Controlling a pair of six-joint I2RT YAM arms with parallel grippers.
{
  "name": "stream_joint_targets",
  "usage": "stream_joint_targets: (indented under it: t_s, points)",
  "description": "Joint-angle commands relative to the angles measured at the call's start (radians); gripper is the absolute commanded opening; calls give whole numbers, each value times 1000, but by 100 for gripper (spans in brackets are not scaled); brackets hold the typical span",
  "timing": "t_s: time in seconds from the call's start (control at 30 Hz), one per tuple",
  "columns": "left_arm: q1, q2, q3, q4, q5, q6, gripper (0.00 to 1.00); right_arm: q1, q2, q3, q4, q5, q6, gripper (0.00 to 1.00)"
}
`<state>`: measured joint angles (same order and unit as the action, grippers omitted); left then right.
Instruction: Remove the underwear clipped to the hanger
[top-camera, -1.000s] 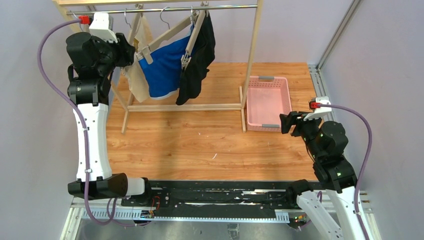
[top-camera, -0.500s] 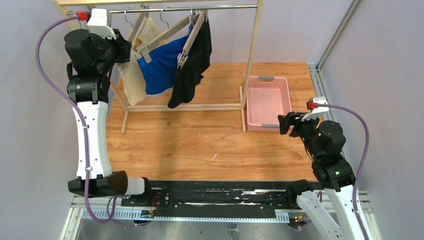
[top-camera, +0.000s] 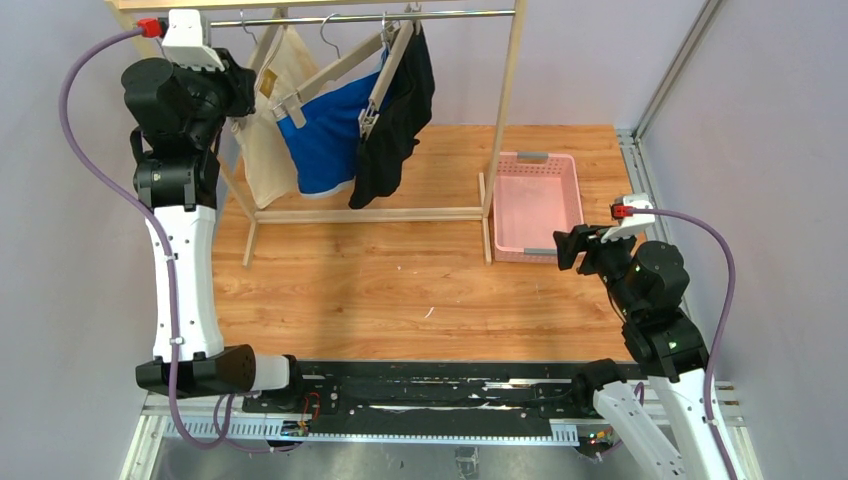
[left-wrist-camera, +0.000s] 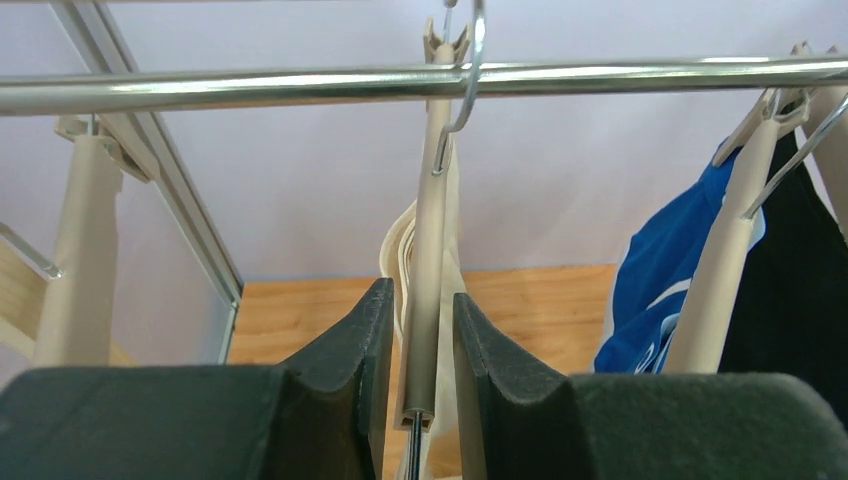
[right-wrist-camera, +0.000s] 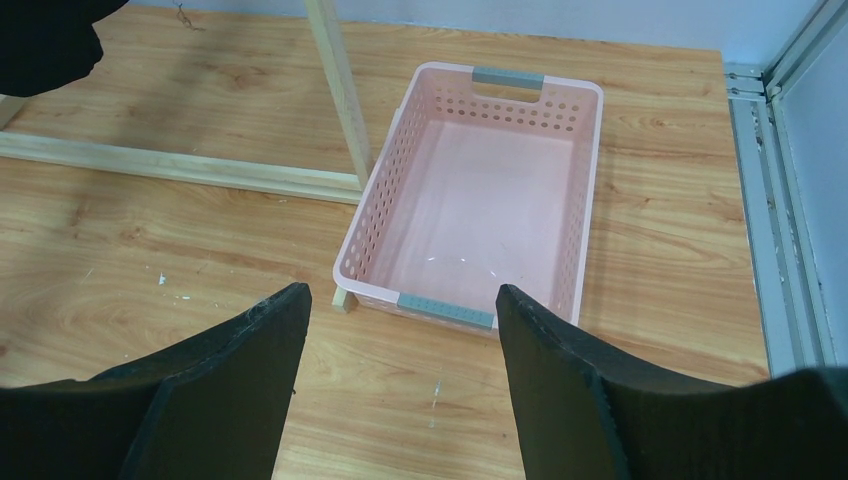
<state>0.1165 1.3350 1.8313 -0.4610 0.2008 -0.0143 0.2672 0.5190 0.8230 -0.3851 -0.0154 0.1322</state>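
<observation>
Three pieces of underwear hang from clip hangers on the rail (top-camera: 350, 17): cream-white (top-camera: 262, 125), royal blue (top-camera: 325, 130) and black (top-camera: 400, 110). My left gripper (top-camera: 243, 93) is high at the rail's left end. In the left wrist view this gripper (left-wrist-camera: 420, 292) is shut on the end of the beige hanger (left-wrist-camera: 430, 230), with cream-white fabric (left-wrist-camera: 452, 275) against the right finger. Blue (left-wrist-camera: 650, 290) and black (left-wrist-camera: 790, 270) pieces hang to the right. My right gripper (top-camera: 562, 245) (right-wrist-camera: 400, 295) stands open and holds nothing, well above the table before the basket.
A pink basket (top-camera: 575, 195) (right-wrist-camera: 375, 220) sits at the right, just past the wooden rack's right post (top-camera: 505, 110). The rack's foot bar (top-camera: 370, 214) crosses the table under the clothes. Grey walls close in left and back.
My left gripper has closed in on the cream-white piece's hanger and shifted slightly up and left. The hanging clothes swung a little. The right arm barely moved.
</observation>
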Motion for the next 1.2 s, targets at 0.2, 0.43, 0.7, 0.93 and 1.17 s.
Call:
stream_joint_targets:
  t_s: [0.2,0.43,0.7,0.93,1.17]
  points:
    - [8,-91,-60,165,-41,-32,0,-5,-9,-21,35,-12,7,70]
    - [8,-83,-53,129,-42,-23,0,-6,-21,-25,35,-13,6,70]
    - [9,-21,11,43,-30,-23,33,-6,-13,-33,41,-40,2,70]
    - [8,3,26,54,46,-89,41,-5,4,-37,55,-76,6,70]
    - [8,9,-11,55,79,-110,46,-6,-6,-38,55,-81,0,70]
